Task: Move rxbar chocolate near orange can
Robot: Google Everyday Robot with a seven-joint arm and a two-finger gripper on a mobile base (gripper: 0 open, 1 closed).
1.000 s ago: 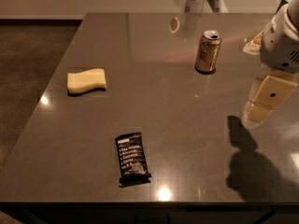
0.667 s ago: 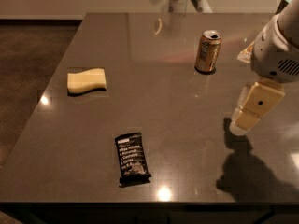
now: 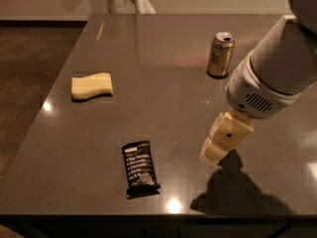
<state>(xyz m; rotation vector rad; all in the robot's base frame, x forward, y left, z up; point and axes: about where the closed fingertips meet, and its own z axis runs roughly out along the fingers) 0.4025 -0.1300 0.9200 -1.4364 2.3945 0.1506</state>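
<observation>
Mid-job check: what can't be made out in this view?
Camera view:
The arm: cut off by top and right edges; hides the table behind it.
The end effector, above the table right of the snack bar: underside faces away.
The bar's print: too small to read.
The can: far side hidden by itself.

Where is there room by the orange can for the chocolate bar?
The table is bare left of the orange can, across to the sponge, and down toward the rxbar chocolate. It is crowded right of the can with the arm, and in front, where the gripper hangs.
</observation>
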